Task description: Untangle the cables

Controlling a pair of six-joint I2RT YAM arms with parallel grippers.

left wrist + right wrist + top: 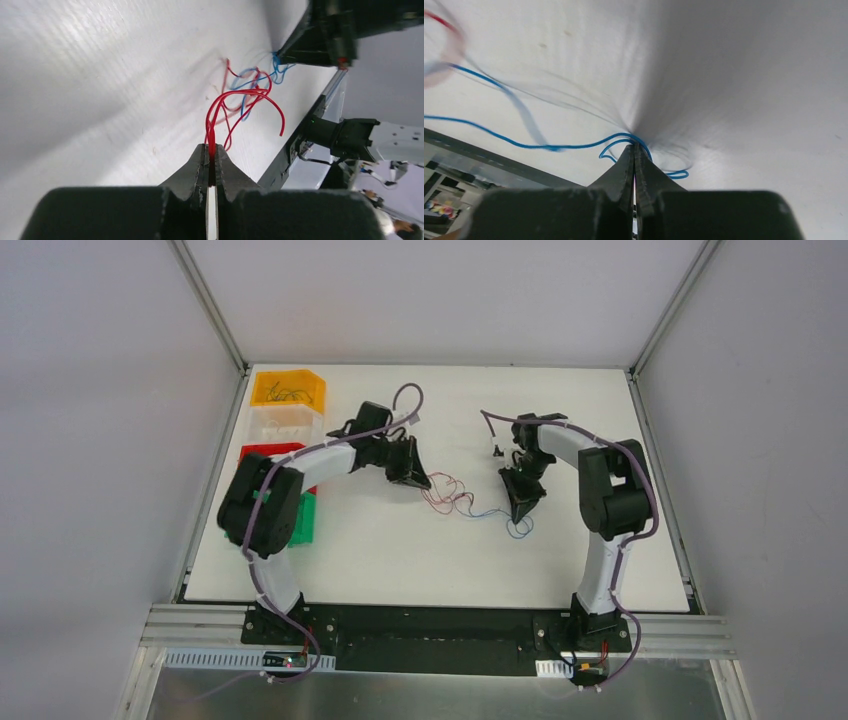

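Thin red and blue cables (pixel 462 502) lie in a loose tangle on the white table (pixel 420 560) between the two arms. My left gripper (pixel 426 483) is shut on a bunch of red cables (pixel 235 100), which loop away from its tips (pixel 211 146) toward the blue ones. My right gripper (pixel 519 514) is shut on the blue cable (pixel 549 146), which curls around its tips (pixel 634 145) and trails off to the left. Blue loops (pixel 519 530) lie on the table by the right gripper.
Yellow (pixel 288 390), white (pixel 286 422), red (pixel 268 452) and green (pixel 304 517) bins stand in a column at the table's left edge, partly behind the left arm. A small dark plug hangs from the right arm's own cable. Metal frame rails border the table.
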